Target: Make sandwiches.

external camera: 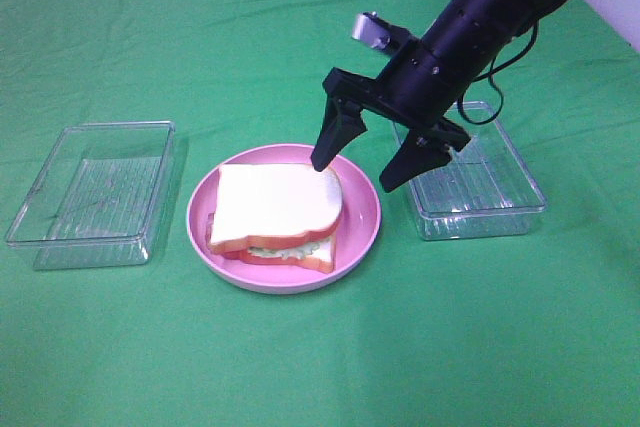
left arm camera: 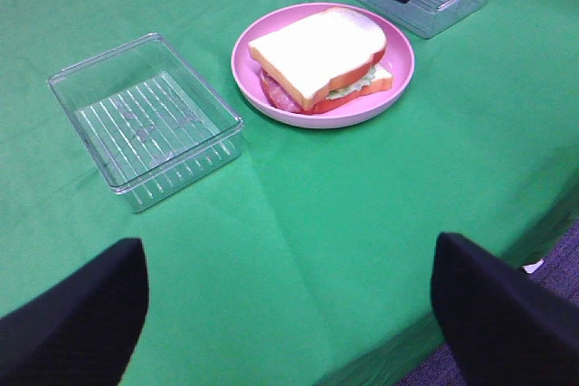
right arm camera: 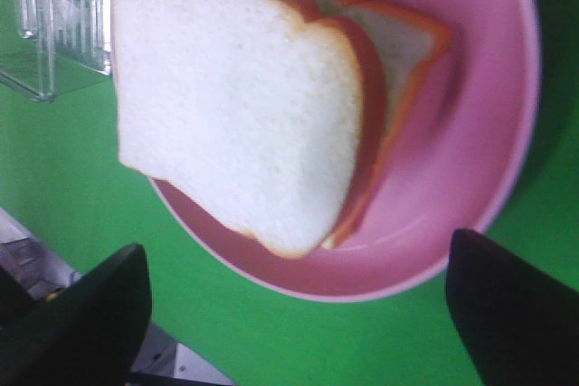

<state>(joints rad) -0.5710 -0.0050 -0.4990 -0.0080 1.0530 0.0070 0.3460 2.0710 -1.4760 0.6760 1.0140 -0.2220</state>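
The sandwich (external camera: pixel 275 215) lies flat on the plate (external camera: pixel 360 232), top slice skewed, rounded end toward the released right end effector (external camera: pixel 362 172) above it

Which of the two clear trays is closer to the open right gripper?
The clear tray right of the pink plate: the right gripper hangs beside it. The other tray lies far left.

Sandwich (external camera: pixel 277 215) on plate (external camera: pixel 362 217), centre of the high view. One tray (external camera: pixel 92 193) at left of frame, on the cloth (external camera: pixel 200 47). Second tray (external camera: pixel 478 197) at right, just beside plate. Right gripper (external camera: pixel 362 173) above plate's upper-right rim, between sandwich and second tray.
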